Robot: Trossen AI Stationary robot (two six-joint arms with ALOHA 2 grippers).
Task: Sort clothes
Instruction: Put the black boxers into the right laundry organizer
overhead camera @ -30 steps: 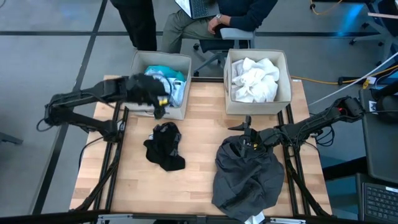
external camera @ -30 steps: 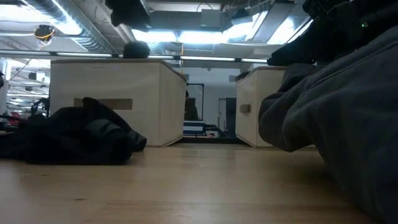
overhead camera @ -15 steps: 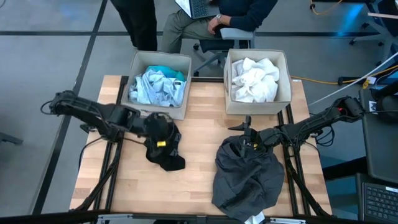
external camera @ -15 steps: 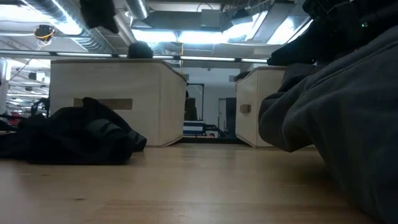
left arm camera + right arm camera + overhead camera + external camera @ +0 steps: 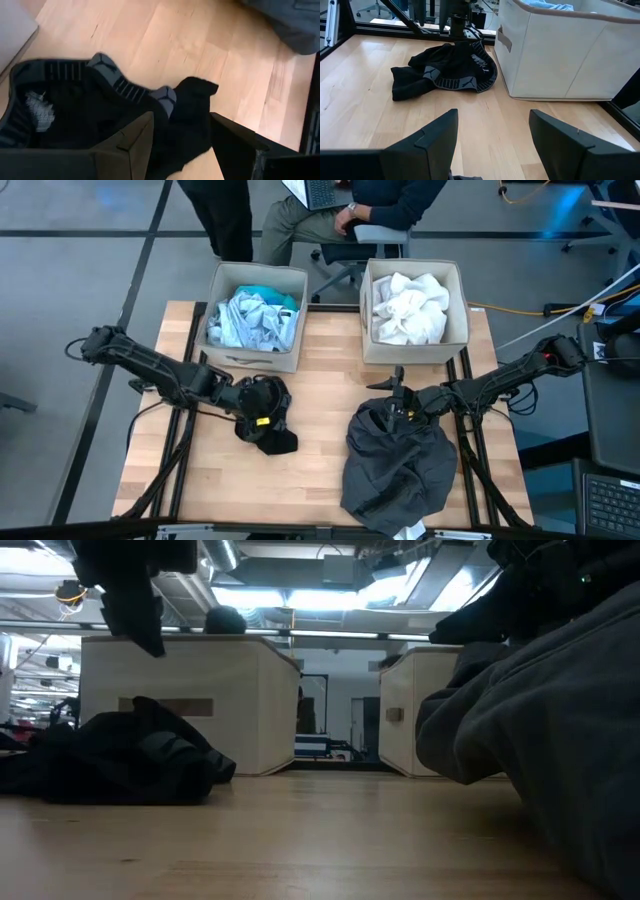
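Note:
The small black garment (image 5: 266, 420) lies in a heap on the table in front of the left bin; it also shows in the left wrist view (image 5: 125, 110) and the low view (image 5: 120, 760). My left gripper (image 5: 260, 412) hangs open above it, its fingers (image 5: 134, 142) over the heap without touching. The large dark grey garment (image 5: 398, 465) lies spread at the near right. My right gripper (image 5: 396, 402) is open at that garment's far edge, its fingers (image 5: 437, 137) pointing toward the table's left. Whether it touches the cloth, I cannot tell.
Two beige bins stand at the table's far edge. The left bin (image 5: 222, 345) holds pale blue and turquoise clothes, and the right bin (image 5: 366, 330) holds a white garment (image 5: 408, 308). People are just behind the bins. Bare wood shows between the two garments (image 5: 320, 430).
My left gripper has come from above the left bin's front toward the table's near edge. It has also gone down, and now hangs over the small black garment. The black garment and my right arm have kept still.

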